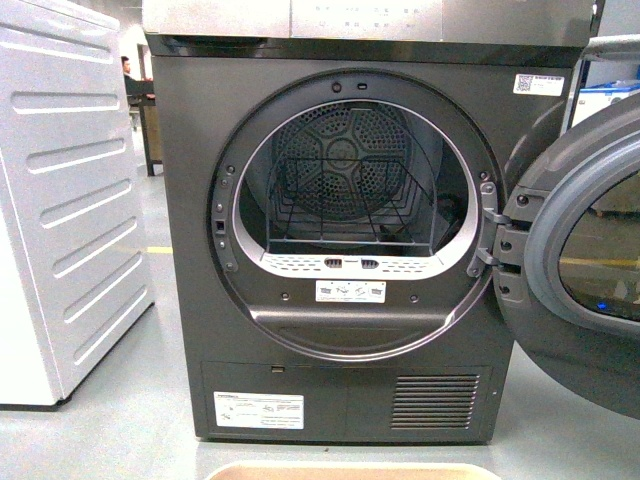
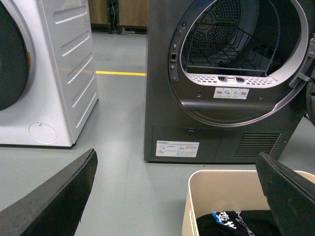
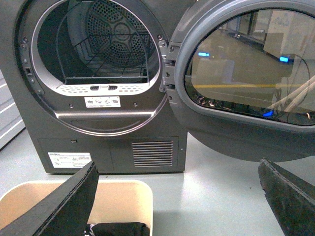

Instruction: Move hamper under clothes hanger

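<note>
The beige hamper (image 1: 350,470) shows only as a rim strip at the bottom edge of the front view, on the floor before the dryer. In the left wrist view the hamper (image 2: 197,187) holds black clothing (image 2: 231,223). In the right wrist view the hamper (image 3: 130,189) also shows dark clothing inside. My left gripper (image 2: 179,196) is open, its fingers spread above the hamper's left corner. My right gripper (image 3: 179,196) is open above the hamper's right corner and bare floor. The clothes hanger is out of view.
A dark grey dryer (image 1: 200,200) stands straight ahead with its round door (image 1: 585,260) swung open to the right. A white appliance (image 1: 70,200) stands at the left. A yellow floor line (image 2: 120,73) runs behind, between the two machines.
</note>
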Controlling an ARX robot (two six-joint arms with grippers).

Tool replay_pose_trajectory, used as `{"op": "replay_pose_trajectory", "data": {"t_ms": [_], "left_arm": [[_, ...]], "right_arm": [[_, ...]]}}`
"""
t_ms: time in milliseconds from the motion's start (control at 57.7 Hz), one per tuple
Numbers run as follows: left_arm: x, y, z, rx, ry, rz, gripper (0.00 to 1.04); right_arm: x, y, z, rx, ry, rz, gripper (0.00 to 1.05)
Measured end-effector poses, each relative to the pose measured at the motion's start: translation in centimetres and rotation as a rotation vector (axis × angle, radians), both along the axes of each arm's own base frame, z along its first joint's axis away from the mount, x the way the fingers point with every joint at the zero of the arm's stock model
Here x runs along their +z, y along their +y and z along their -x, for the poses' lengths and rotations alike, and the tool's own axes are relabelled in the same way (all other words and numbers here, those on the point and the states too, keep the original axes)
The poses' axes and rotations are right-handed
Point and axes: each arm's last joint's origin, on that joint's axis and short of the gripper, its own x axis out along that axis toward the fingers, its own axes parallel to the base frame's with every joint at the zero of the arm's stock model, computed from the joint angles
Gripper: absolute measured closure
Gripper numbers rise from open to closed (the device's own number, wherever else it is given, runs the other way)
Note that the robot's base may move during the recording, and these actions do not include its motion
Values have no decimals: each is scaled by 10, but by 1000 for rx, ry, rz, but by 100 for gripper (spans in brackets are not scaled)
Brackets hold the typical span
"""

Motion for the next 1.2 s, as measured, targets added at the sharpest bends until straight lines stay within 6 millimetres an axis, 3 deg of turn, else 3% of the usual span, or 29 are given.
{"op": "replay_pose_trajectory", "data": {"t_ms": [191, 260, 416, 537, 641, 832, 1022, 1195], "left_arm": [[0, 0, 0, 5, 2, 1, 7], [-5, 0, -7, 204, 147, 31, 7], [10, 2, -43, 232, 190, 63, 7], [20, 6, -105, 153, 276, 90, 7], [-9, 5, -160, 62, 492, 83, 7], [-71, 5, -205, 61, 749, 102, 7], [-113, -12, -233, 4, 850, 110, 7], [-133, -23, -245, -32, 891, 104, 7]], "right_arm": [[0, 0, 0, 0, 0, 0, 8], [0, 0, -1, 7, 47, -48, 8], [9, 3, -34, 71, 130, -237, 8], [14, 10, -89, 99, 195, -265, 8], [-17, 20, -135, 97, 395, -240, 8], [-79, 26, -178, 104, 654, -149, 8], [-124, 29, -190, 105, 782, -124, 8], [-140, 36, -193, 107, 805, -113, 8]]}}
